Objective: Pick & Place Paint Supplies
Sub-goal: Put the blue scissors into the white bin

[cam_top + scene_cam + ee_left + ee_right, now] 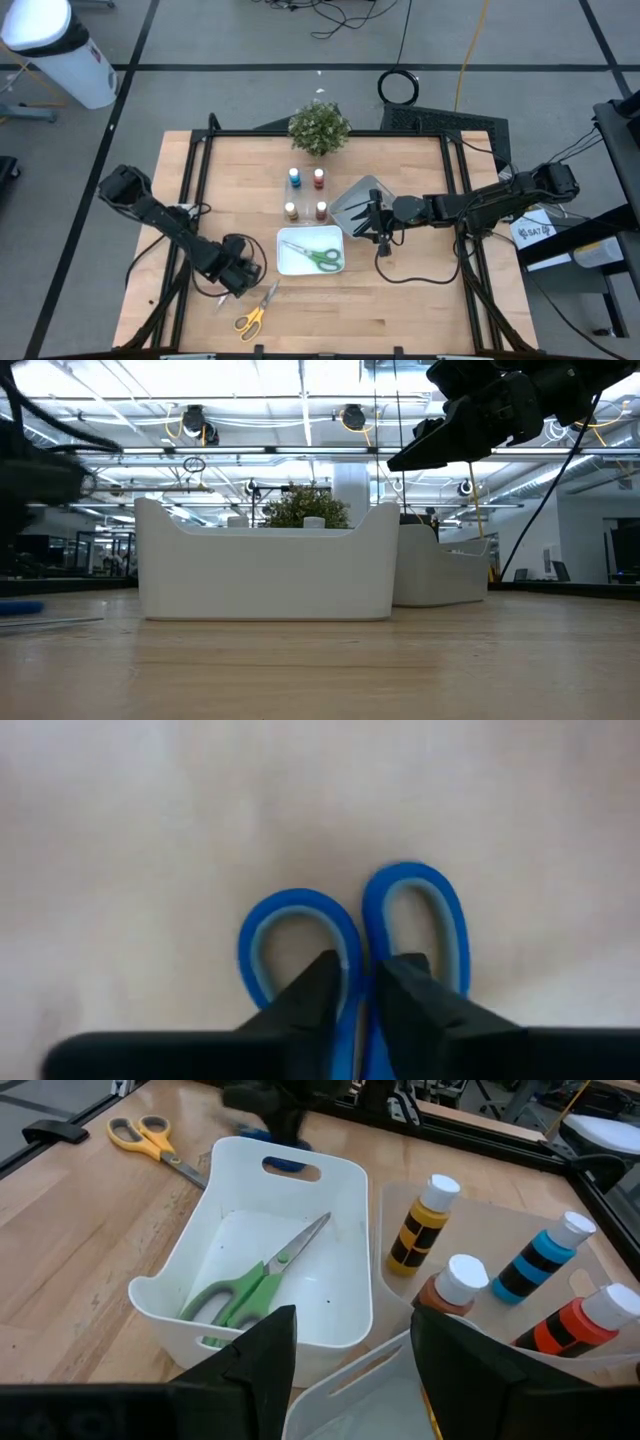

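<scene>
Down low, left pincer clamped on blue scissors, handle loops pointing away from wrist.

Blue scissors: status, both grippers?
Left gripper shut on blue scissors, low at the table. Right gripper open, empty, over grey tray. Nothing blocking.

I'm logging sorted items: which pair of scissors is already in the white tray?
The green-handled scissors lie inside the white tray. The yellow-handled scissors lie on the table, and the left gripper grips the blue-handled scissors.
</scene>
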### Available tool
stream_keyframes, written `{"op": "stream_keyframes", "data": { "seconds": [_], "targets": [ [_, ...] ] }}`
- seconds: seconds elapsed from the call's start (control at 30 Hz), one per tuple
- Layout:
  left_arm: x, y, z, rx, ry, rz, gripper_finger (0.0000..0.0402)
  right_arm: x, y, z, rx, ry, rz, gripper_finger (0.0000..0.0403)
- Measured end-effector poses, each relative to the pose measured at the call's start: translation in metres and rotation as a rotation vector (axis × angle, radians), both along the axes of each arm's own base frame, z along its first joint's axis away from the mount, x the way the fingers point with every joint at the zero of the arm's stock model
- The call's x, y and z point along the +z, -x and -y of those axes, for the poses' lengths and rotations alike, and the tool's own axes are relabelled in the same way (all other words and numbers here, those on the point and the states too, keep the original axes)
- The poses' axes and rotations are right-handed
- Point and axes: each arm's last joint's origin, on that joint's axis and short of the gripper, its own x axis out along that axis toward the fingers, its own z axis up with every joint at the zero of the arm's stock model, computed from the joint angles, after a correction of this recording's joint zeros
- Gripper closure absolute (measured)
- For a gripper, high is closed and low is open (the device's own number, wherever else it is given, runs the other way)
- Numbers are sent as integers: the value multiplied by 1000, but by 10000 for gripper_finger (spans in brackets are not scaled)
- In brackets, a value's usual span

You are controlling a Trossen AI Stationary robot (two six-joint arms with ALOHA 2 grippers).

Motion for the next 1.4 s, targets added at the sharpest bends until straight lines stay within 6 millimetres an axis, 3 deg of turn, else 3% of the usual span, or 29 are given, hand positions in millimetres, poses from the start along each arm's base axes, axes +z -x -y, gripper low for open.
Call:
{"op": "stream_keyframes", "data": {
  "seconds": [0.2,0.57,0.9,1.1,1.27,1.4],
  "targets": [
    [0,-5,-9,-68,-135,57,393,0,0,0,-3,-6,0,216],
    [7,-8,-17,-149,-123,46,397,0,0,0,-5,-6,-1,216],
    [24,-7,-26,-189,-76,73,328,0,0,0,-7,-5,-1,216],
    [40,-3,-29,-182,-55,150,321,0,0,0,-7,-5,-1,216],
    [42,-4,-28,-173,-34,175,305,0,0,0,-7,-5,-1,216],
    [36,-8,-27,-142,-32,159,262,0,0,0,-7,-5,-1,216]
  ]
}}
